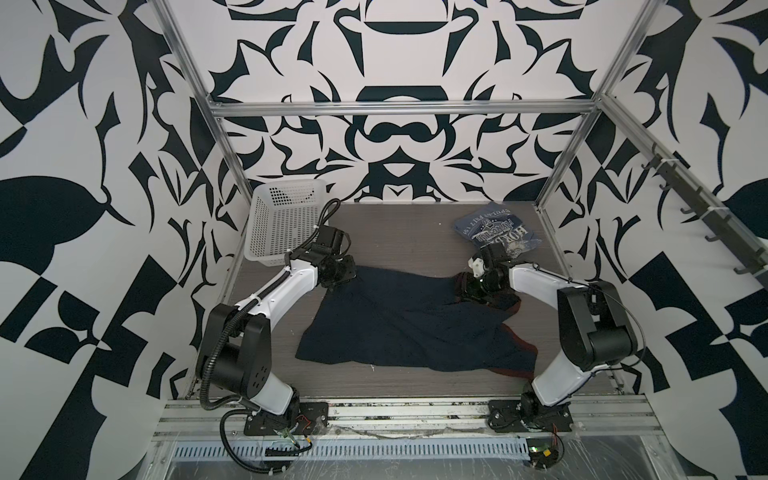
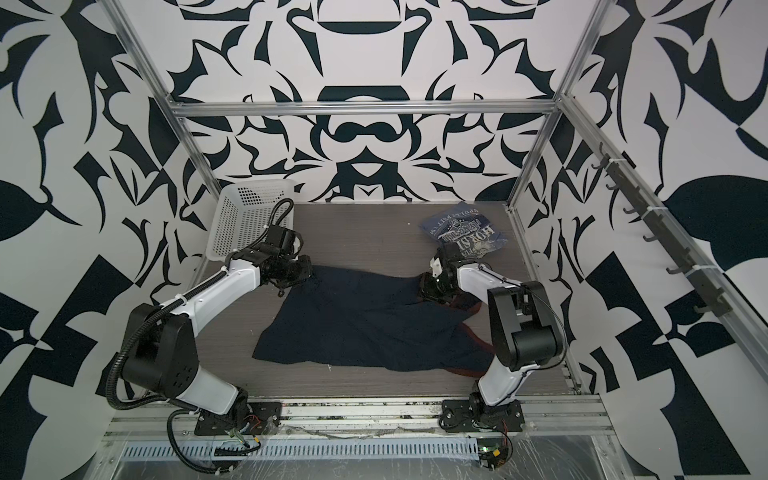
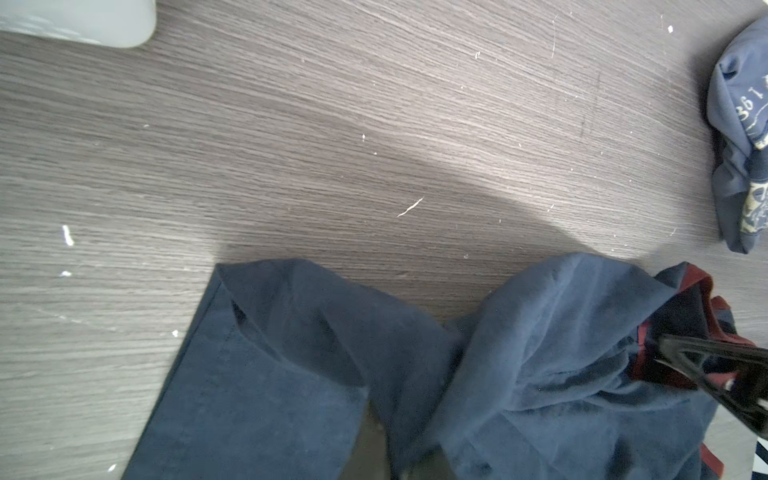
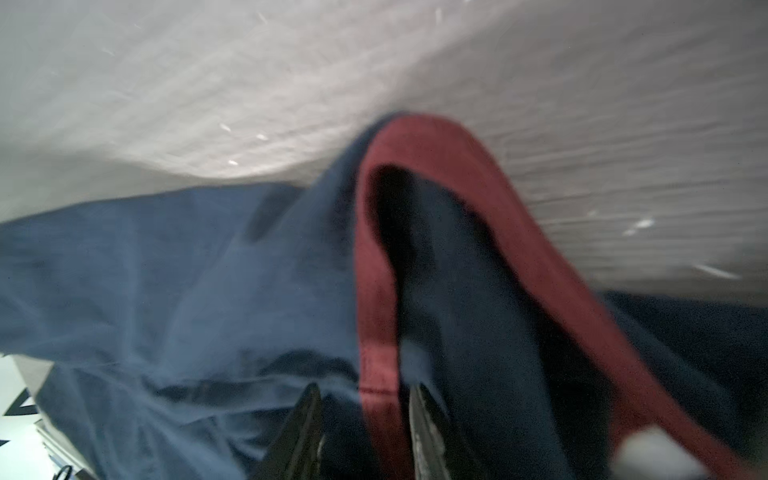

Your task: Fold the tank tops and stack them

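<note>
**Navy top strung between my two grippers**

In both top views the navy top [image 1: 407, 328] [image 2: 365, 328] lies spread over the middle of the table [image 1: 399, 232] [image 2: 357, 232], with its far edge raised between my arms. My left gripper [image 1: 334, 286] [image 2: 291, 286] sits at the far left corner of that top, jaws together on the cloth. My right gripper [image 1: 463, 291] [image 2: 428, 291] is at the far right end, at a bunched part of the top. The blue top [image 1: 494, 228] [image 2: 461, 230] lies rumpled, print up, in the far right corner, just behind my right wrist. The basket [image 1: 282, 220] [image 2: 245, 220] stands in the far left corner, just behind my left arm.

In my left wrist view the navy top [image 3: 270, 374] shows a straight hemmed edge on one side and a rumpled mound on the other. My own left fingers are not clear here. The black fingers of my right gripper [image 3: 681, 353] poke into the red-edged bunch. The blue top [image 3: 739, 124] and a corner of the basket [image 3: 83, 20] sit at opposite edges, with bare table [image 3: 374, 124] between.

My right wrist view is blurred. The fingers of my right gripper [image 4: 365, 388] stand apart, with a band of red trim [image 4: 424, 141] and navy top [image 4: 166, 291] in the gap. I cannot tell whether they press it. The trim arches up from the fingers over the table [image 4: 582, 124].
</note>
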